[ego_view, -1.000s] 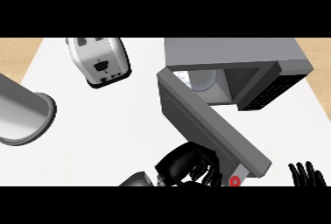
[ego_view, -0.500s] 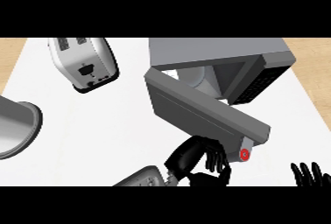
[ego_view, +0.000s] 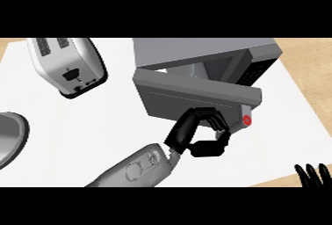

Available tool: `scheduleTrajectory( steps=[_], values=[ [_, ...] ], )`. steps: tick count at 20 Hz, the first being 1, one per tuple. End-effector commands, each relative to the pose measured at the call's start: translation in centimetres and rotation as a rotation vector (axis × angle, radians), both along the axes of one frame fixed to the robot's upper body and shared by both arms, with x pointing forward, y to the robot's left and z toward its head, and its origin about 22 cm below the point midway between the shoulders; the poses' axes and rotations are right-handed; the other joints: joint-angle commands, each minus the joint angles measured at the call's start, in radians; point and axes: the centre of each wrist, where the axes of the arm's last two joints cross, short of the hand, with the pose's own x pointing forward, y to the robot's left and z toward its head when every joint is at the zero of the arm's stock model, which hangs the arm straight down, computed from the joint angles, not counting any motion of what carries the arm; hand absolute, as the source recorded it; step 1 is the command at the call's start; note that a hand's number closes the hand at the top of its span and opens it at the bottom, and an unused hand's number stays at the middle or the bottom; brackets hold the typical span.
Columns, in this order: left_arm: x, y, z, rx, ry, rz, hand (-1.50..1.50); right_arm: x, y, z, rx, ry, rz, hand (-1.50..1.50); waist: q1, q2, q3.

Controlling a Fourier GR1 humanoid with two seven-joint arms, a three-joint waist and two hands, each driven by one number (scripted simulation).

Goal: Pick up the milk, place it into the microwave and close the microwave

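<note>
The microwave (ego_view: 194, 50) stands at the counter's far right, its door (ego_view: 188, 94) nearly closed so we cannot see the milk, with a toaster (ego_view: 68, 63) to its left, our left hand (ego_view: 201, 132) curled empty against the door beside the red button (ego_view: 246, 119), and our right hand (ego_view: 314, 175) resting open at the lower right edge.

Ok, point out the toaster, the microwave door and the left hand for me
toaster (ego_view: 70, 66), head view, on its silver side.
microwave door (ego_view: 188, 94), head view, on its grey outer panel.
left hand (ego_view: 198, 132), head view, on the back of the hand.
</note>
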Motion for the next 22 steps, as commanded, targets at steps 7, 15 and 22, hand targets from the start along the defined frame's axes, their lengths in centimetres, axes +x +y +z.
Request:
scheduleTrajectory(
  steps=[7, 15, 22],
  values=[
    [4.3, 0.0, 2.8, -0.150, -0.009, 0.124, 1.50, 0.4, 0.4, 2.8, 0.018, -0.045, 0.138, -1.50, -0.066, 0.024, -0.002],
    [7.2, 0.2, 4.0, -0.158, -0.022, 0.185, 1.50, -0.1, -0.3, 3.5, 0.033, -0.039, 0.133, -1.50, -0.114, 0.035, 0.003],
    [7.4, 0.3, 3.9, -0.190, -0.037, 0.215, 1.50, 0.1, -0.1, 4.7, 0.036, -0.051, 0.185, -1.50, -0.139, 0.043, 0.003]
  ],
)
